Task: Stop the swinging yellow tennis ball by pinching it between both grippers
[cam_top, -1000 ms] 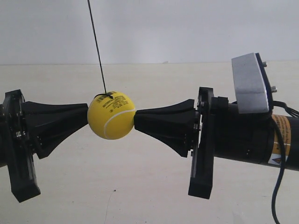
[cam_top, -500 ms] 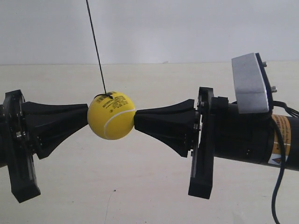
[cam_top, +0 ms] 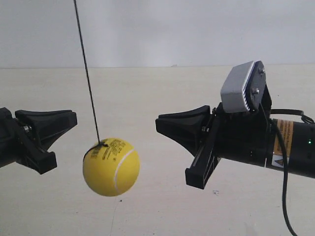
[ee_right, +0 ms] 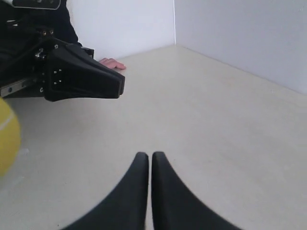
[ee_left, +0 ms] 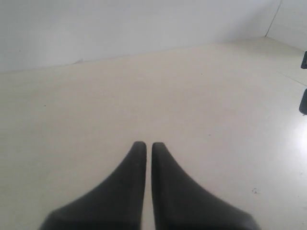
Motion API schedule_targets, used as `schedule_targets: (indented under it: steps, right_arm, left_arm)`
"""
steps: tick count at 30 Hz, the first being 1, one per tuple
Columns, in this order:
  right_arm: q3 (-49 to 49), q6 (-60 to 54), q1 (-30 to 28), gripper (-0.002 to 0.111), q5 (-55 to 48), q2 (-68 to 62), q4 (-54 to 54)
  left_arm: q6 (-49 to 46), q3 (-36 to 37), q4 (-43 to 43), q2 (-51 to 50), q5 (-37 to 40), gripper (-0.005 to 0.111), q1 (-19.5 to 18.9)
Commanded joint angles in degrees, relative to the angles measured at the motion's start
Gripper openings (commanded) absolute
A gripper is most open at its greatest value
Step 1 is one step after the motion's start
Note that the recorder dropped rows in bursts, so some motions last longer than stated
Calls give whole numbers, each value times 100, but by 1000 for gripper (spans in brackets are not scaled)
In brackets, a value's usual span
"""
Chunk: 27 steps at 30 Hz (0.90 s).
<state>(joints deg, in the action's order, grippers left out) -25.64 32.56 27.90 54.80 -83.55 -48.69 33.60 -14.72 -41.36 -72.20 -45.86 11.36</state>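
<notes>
The left hand (ee_left: 144, 145) and right hand (ee_right: 144, 155), each closed up and empty, touch nothing, while the yellow tennis ball (cam_top: 111, 167) hangs free low between them, so the pinch is not yet made.

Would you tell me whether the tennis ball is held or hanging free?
Free: the tennis ball dangles on its string, bare space either side.

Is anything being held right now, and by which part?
Nothing is held. The yellow tennis ball hangs free on its string, touching neither the left gripper nor the right gripper.
</notes>
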Motion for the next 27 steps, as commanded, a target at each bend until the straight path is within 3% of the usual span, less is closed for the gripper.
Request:
schedule_targets:
  steps: [1,13,20,27]
  right_arm:
    - [-28,265,7,0,17,87,-252]
    - [-17,1614,7,0,-879,1973,-1590]
    - [-17,1889,7,0,-346,2092,-2123]
    - [-17,2225,7,0,518,1461,-2773]
  left_arm:
    - [282,16,-539,39,-414,5,52]
    - [506,16,-1260,50,-1129,5,52]
    - [385,26,-2504,50,-2410,5,52]
    - [342,26,-2876,50,-2410,5,52]
